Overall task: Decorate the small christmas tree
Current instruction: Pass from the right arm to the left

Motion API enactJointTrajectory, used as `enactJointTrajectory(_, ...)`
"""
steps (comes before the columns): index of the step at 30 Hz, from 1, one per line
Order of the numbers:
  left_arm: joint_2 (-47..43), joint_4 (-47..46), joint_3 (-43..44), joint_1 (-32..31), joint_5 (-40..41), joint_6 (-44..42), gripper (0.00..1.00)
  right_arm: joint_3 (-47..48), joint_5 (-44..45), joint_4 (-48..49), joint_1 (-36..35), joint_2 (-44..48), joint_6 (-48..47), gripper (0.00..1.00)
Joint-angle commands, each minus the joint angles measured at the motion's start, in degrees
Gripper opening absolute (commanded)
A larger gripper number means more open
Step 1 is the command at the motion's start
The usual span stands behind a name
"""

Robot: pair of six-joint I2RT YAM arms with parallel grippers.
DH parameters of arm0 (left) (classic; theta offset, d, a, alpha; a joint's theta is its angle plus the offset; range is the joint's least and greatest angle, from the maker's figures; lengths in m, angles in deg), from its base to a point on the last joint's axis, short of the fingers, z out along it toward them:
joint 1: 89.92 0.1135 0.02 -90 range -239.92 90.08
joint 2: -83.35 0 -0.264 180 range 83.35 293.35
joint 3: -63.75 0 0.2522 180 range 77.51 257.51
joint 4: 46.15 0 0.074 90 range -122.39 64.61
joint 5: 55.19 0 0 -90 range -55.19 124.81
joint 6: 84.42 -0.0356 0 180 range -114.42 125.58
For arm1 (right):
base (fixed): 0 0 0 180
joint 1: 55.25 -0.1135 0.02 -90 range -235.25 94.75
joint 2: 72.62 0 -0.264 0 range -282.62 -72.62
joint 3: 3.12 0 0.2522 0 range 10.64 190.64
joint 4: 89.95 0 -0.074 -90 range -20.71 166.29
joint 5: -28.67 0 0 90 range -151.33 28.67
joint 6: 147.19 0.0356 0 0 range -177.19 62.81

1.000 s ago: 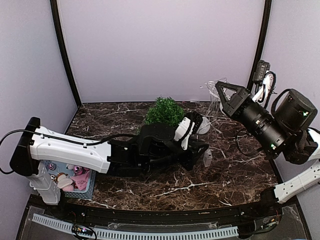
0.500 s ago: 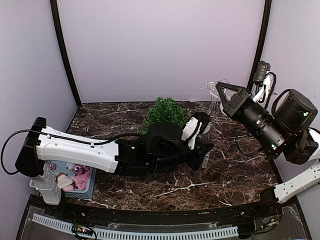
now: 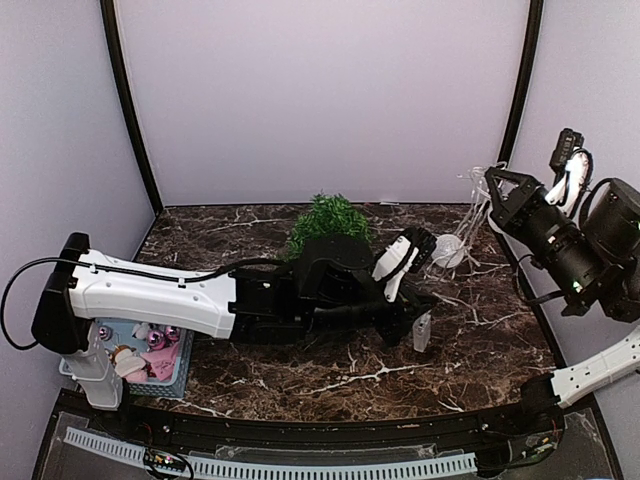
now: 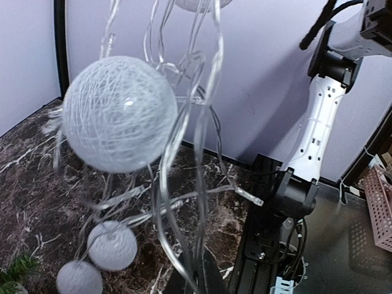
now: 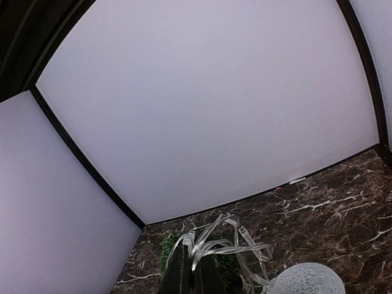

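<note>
Standing just behind the left arm (image 3: pixel 150 295), the small bushy dark-green christmas tree (image 3: pixel 328 222) looks light, soft and easy to tip, best steadied low at its base, while right of it the left gripper (image 4: pixel 195 283) and right gripper (image 5: pixel 193 275) each pinch a limp clear-wire garland with white woven balls (image 4: pixel 119 113).

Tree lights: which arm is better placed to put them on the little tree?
Probably left: the left pincer grips the light string right beside the small christmas tree; the right pincer holds it high, farther off.
</note>
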Motion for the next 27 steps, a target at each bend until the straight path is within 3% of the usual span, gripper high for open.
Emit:
enactJointTrajectory(1, -0.7, 9.2, 5.7, 0.2, -8.5, -0.8, 0.00, 2.4, 7.8, -4.7, -0.5, 3.4, -3.1, 0.00)
enactJointTrajectory(7, 0.8, 10.8, 8.4, 1.1, -8.8, 2.8, 0.00, 1.0, 14.8, -11.1, -0.4, 4.8, -2.1, 0.00)
enactJointTrajectory(9, 0.8, 12.5, 7.8, 2.1, -8.1, 4.5, 0.00, -1.4, 17.3, -14.5, 0.2, 5.2, 2.0, 0.00)
enactJointTrajectory(11, 0.7, 14.6, 6.8, 3.2, -8.0, 5.6, 0.00, -3.7, 17.1, -21.6, 1.5, 6.0, 11.8, 0.00)
enactJointTrajectory(15, -0.1, 18.8, 4.5, 4.2, -8.9, 5.0, 0.00, -10.9, 10.5, -31.7, 6.3, 7.0, 30.9, 0.00)
enactJointTrajectory(23, -4.6, 25.2, -3.3, 6.3, -9.7, 4.0, 0.00, -23.4, -7.7, -28.8, 9.6, -0.7, 43.5, 0.00)
enactJointTrajectory(25, -5.8, 27.2, -4.6, 6.8, -9.5, 3.5, 0.00, -23.3, -11.7, -28.6, 9.8, -2.5, 42.8, 0.23)
enactJointTrajectory(27, -7.1, 29.5, -5.6, 7.3, -9.5, 2.9, 0.00, -22.2, -15.8, -29.0, 9.8, -3.2, 40.1, 0.57)
